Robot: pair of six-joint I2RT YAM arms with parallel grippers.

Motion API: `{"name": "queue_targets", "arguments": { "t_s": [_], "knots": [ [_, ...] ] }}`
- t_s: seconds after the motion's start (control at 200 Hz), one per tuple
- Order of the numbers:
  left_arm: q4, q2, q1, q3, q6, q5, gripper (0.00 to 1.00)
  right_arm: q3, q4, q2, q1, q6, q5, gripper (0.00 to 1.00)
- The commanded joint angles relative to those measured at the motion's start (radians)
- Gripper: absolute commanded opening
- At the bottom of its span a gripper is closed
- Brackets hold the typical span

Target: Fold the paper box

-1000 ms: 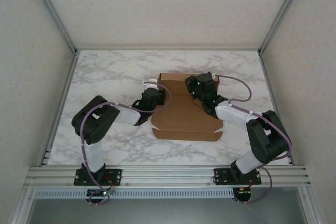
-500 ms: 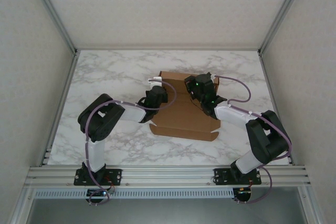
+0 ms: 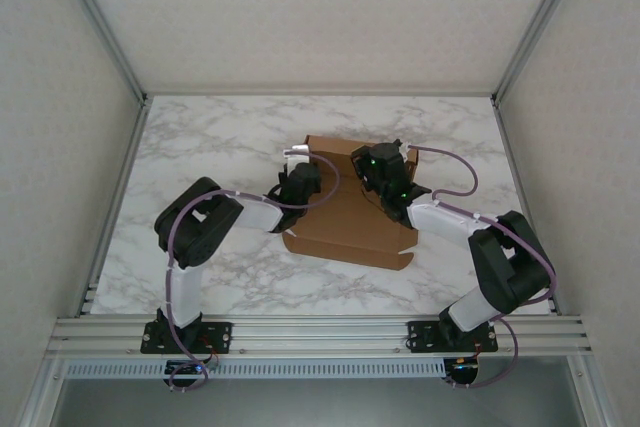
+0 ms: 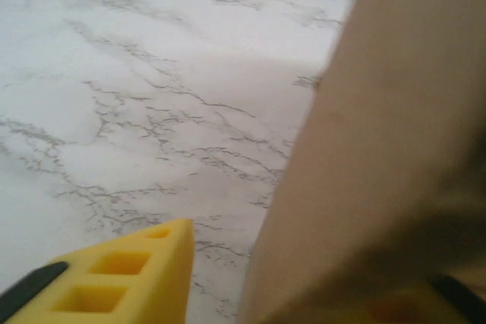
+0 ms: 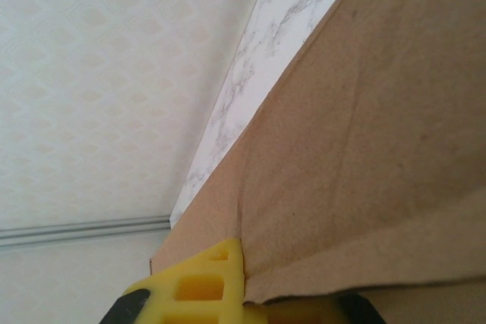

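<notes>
Status, top cam: the paper box (image 3: 348,225) lies about mid-table on the marble table (image 3: 200,147), between both arms. It is rotated slightly, so its near edge drops toward my right. Small tabs show at the near-edge corners. The far panel looks lifted off the base; exact angle I can't tell.

L side: the left gripper (image 3: 300,177) sits at the box's left edge, toward the far-left corner. On the left wrist cam, one yellow finger (image 4: 129,278) is at bottom left over bare marble, w/ a clear strip of tabletop between it and the cardboard. The opposite finger is low right, mostly hidden behind the brown sheet. Jaws are spread, w/ the cardboard edge standing between them; the visible finger is not touching it. The view is blurred close-in, so whether the hidden finger touches the sheet I can't tell.

R side: the right gripper (image 3: 384,169) is over the far-right part of the box, against the lifted panel. On the right wrist cam, a yellow finger (image 5: 201,282) is at the bottom, and the cardboard runs in right along its inner face and spreads out to the right. Jaws are pressed together, pinching the box's cardboard. Behind it are a strip of marble and the patterned wall (image 5: 91,73) of the enclosure.

Purple cables (image 3: 180,237) loop along each arm. Arm bases are bolted to the alu rail (image 3: 320,332) at the near edge.
</notes>
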Motion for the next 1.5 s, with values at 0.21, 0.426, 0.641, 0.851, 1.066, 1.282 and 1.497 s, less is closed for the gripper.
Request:
{"name": "queue_targets", "arguments": {
  "t_s": [0.21,0.426,0.641,0.851,1.066,1.282,1.497],
  "knots": [
    [0.019,-0.183,0.046,-0.141,-0.007,0.144,0.64,-0.027,-0.158,-0.016,0.003,-0.089,0.032,0.01],
    [0.042,-0.340,0.051,-0.241,-0.005,0.237,0.63,-0.008,-0.166,-0.010,-0.002,-0.108,0.023,0.04],
    [0.009,-0.500,0.053,-0.268,-0.020,0.254,0.62,-0.018,-0.161,-0.021,-0.005,-0.101,0.026,0.12],
    [-0.140,-0.623,0.074,-0.207,-0.052,0.223,0.62,0.058,-0.245,-0.070,-0.012,-0.152,0.001,0.46],
    [-0.285,-0.743,0.105,-0.172,-0.090,0.223,0.62,0.102,-0.429,-0.155,-0.011,-0.244,-0.012,0.68],
    [-0.449,-0.811,0.121,-0.110,-0.084,0.284,0.62,0.099,-0.512,-0.276,-0.009,-0.528,-0.157,0.65],
    [-0.510,-0.869,0.122,-0.093,-0.037,0.295,0.62,0.417,-0.903,-0.238,0.047,-1.146,0.020,0.57]
  ]
}}
